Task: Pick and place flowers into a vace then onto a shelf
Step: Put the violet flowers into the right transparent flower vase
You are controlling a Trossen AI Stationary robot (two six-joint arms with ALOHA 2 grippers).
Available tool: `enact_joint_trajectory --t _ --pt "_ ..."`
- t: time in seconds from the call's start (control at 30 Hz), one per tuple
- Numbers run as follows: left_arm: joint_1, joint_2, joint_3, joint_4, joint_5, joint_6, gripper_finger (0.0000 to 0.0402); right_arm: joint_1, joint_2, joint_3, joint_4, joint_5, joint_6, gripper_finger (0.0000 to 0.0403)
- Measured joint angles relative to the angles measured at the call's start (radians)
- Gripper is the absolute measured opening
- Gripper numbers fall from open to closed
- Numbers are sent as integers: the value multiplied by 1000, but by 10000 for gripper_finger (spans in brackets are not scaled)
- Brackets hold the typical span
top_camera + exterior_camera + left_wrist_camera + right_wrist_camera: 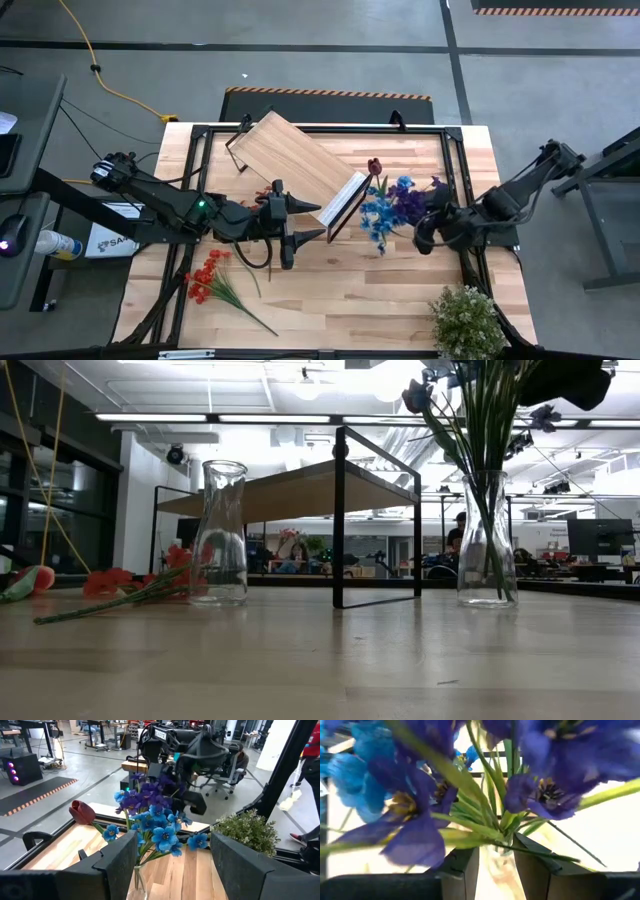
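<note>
High view: you have two arms over the table. The left gripper [300, 222] sits mid-table, just in front of the shelf [295, 165], with its fingers spread wide and nothing between them. The right gripper [428, 222] sits against the bouquet [395, 205] on the table's right half. That bouquet counts one blue spray, one purple spray and one dark red tulip [374, 167]. One red spray [212, 280] lies flat on the table near its front left, apart from both grippers. One bushy plant [466, 318] stands at the front right corner. The shelf lies skewed across the back of the table.

Low view: you see two glass vases. The left vase [220, 532] holds no flowers; the red spray [130, 588] lies beside it, with an orange tulip [30, 582] farther left. The right vase [487, 538] holds the green stems upright. The shelf [290, 490] stands between and behind the vases.

Left wrist view: both fingers [122, 857] stand wide apart, framing the bouquet [150, 817] and tulip [82, 812]. The right arm [192, 750] reaches down behind the blooms; the plant [245, 827] stands beside them.

Right wrist view: the fingers [462, 865] stand a narrow gap apart, with the stems [495, 827] between them and the glass below. You cannot tell whether they press the stems.
</note>
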Motion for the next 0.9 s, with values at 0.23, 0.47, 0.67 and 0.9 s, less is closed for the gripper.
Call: enact_joint_trajectory --t 0.23,0.47,0.67,0.9 --pt "0 0 0 -14 0 0 285 0 -88 1 1 -77 0 111" --pt "0 0 0 -51 0 0 285 0 -171 1 8 -197 5 110" --pt "0 0 0 -54 0 0 285 1 -232 1 61 -308 3 110" --pt "0 0 0 -72 24 -11 285 1 -280 1 153 -397 2 110"
